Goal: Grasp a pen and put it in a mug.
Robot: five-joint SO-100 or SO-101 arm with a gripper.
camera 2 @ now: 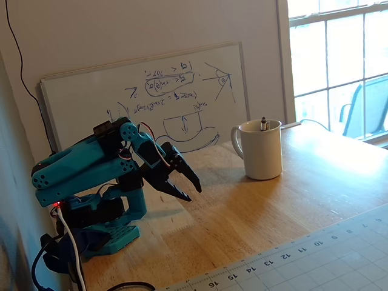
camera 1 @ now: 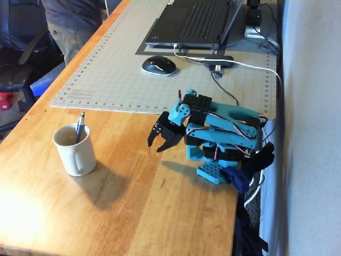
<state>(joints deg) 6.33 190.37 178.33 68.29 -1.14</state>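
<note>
The cream-white mug (camera 1: 74,150) stands on the wooden table at the left in a fixed view, handle toward the camera; it also shows in the other fixed view (camera 2: 261,150). The dark blue-grey pen (camera 1: 80,127) stands inside the mug, its top leaning on the rim; in the other fixed view only its silvery end (camera 2: 264,125) pokes above the rim. My teal and black arm is folded back over its base. My gripper (camera 1: 155,146) hangs open and empty, fingers pointing down, well to the right of the mug; in the other fixed view (camera 2: 191,191) it is left of it.
A grey cutting mat (camera 1: 117,74) covers the far table, with a black mouse (camera 1: 158,65), a laptop (camera 1: 194,24) and cables on it. A whiteboard (camera 2: 145,97) leans on the wall. The arm's base (camera 1: 213,172) sits at the table's right edge.
</note>
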